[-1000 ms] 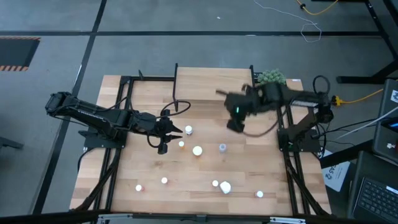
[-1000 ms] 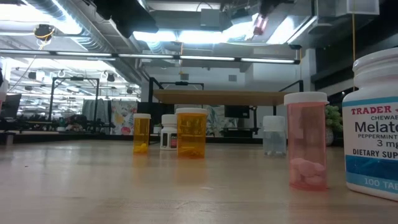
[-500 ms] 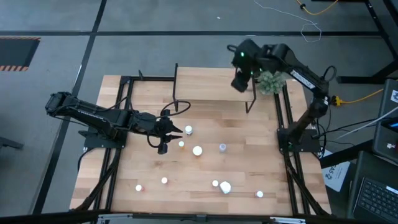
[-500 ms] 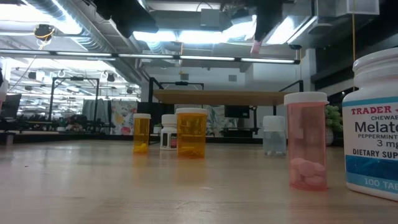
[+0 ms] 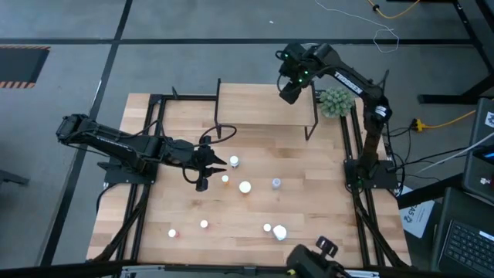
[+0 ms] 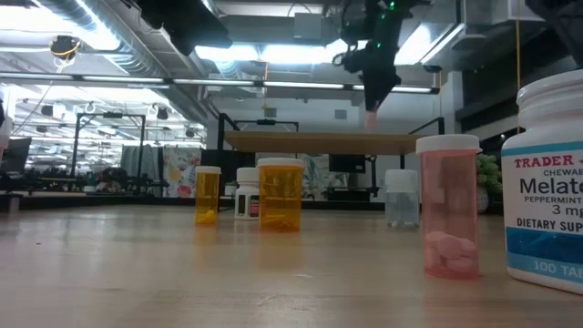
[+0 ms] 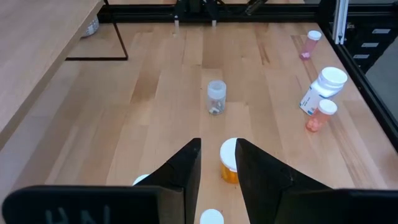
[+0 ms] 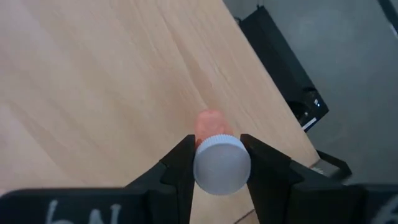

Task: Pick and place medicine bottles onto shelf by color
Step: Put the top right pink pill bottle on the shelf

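Observation:
My right gripper (image 5: 287, 93) is over the right end of the light-wood shelf (image 5: 247, 104) at the table's far edge, shut on a small pink bottle (image 6: 371, 118) with a white cap. My left gripper (image 5: 202, 165) hovers open and empty at the table's middle left. A white bottle (image 5: 234, 161), a small orange one (image 5: 225, 179) and a larger orange one (image 7: 229, 162) stand just past its fingers. A bluish-grey bottle (image 5: 275, 183) stands farther right. Several more bottles stand near the front edge, among them a large white one (image 5: 279, 232). My right gripper pinches the pink bottle by its white cap (image 8: 222, 167) between the two fingers (image 8: 180, 163). The fingers come from above, pointing down. The bottle hangs upright below them, its pink body (image 8: 209, 124) a little above the shelf board (image 8: 93, 81).
A small green plant (image 5: 336, 99) stands beside the shelf's right end. Black frame rails (image 5: 150, 131) run along the table's left and right sides. A dark object (image 5: 312, 262) shows at the near edge. The shelf board's left and middle are bare.
My right gripper has carried the pink bottle from above the table's right middle toward the far edge, and now holds it upright over the shelf's right end. A dark object has come into view at the near edge.

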You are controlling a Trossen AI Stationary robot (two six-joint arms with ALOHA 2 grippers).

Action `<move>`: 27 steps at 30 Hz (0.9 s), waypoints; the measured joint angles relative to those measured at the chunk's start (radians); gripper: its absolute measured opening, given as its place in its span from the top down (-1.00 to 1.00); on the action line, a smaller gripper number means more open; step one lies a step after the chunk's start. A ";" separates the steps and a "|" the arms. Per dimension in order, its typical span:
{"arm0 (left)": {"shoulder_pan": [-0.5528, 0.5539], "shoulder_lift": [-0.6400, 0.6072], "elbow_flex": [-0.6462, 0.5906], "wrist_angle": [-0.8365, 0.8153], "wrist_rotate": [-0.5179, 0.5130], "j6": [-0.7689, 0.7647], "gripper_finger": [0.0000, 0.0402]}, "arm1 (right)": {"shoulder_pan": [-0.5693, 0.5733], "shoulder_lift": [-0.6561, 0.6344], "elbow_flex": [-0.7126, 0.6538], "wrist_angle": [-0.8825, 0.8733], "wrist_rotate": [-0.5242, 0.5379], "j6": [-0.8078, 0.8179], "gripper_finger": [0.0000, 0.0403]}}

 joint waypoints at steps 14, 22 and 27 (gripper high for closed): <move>0.000 0.000 0.000 0.000 0.000 0.000 0.52 | 0.001 0.058 0.000 0.013 -0.046 -0.001 0.38; 0.000 0.000 0.000 0.000 0.000 0.000 0.52 | 0.001 0.058 0.000 0.012 -0.044 -0.001 0.38; 0.000 0.000 0.000 0.000 0.000 0.000 0.52 | 0.001 0.058 0.000 -0.002 -0.046 -0.001 0.38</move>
